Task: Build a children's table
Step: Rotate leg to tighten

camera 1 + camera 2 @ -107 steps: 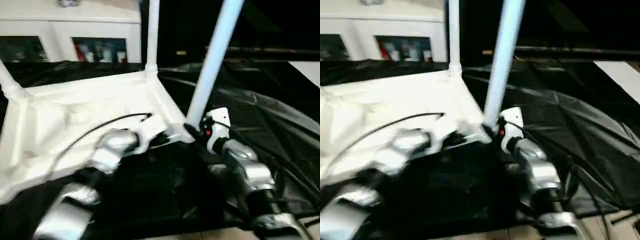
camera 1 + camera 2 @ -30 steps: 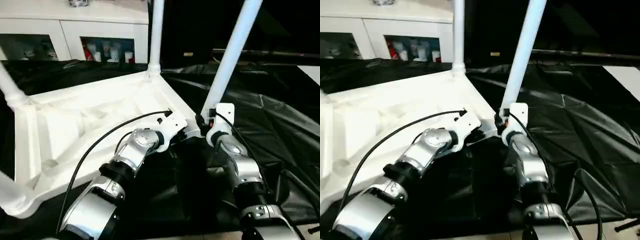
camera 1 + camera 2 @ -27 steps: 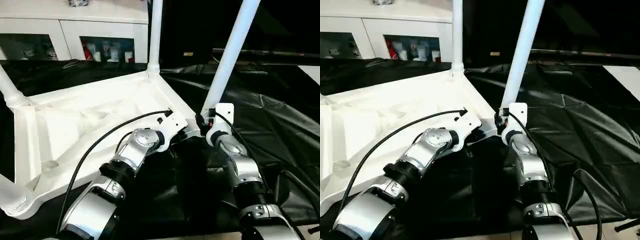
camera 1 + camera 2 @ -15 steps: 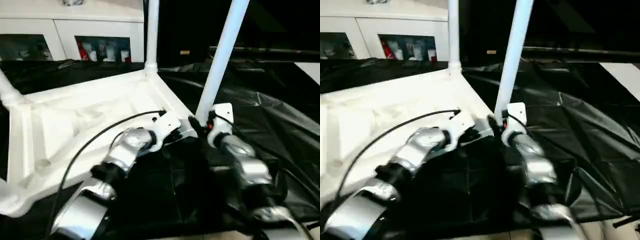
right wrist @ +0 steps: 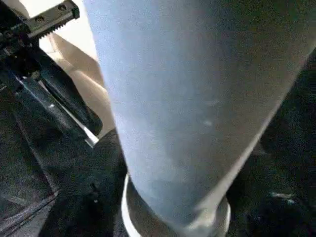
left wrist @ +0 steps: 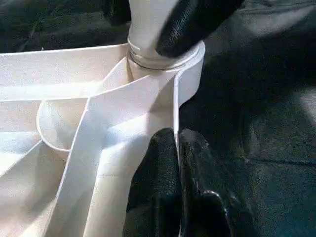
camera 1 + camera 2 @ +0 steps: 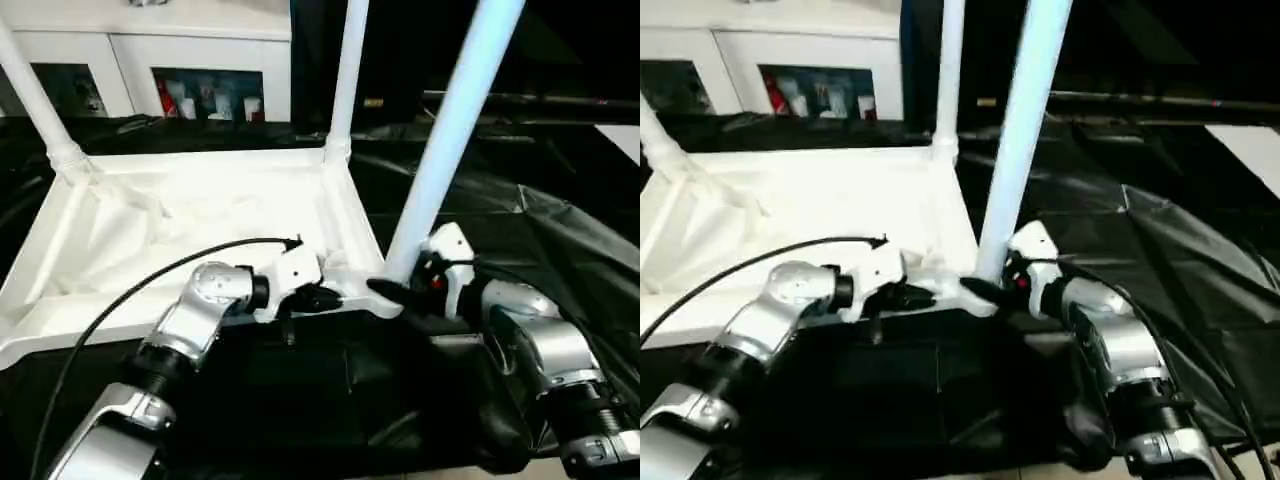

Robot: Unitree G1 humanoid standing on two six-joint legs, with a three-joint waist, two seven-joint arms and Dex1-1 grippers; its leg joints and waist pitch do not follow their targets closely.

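The near leg [image 7: 450, 130] stands seated in the upturned table's [image 7: 190, 230] corner socket [image 6: 165, 61].

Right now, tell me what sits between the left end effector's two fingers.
The thin white edge wall of the table top, pinched between the left end effector fingers, as the left wrist view shows.

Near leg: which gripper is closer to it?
Right. The right gripper is at the base of the near leg; the left gripper pinches the tabletop rim beside that leg's socket.
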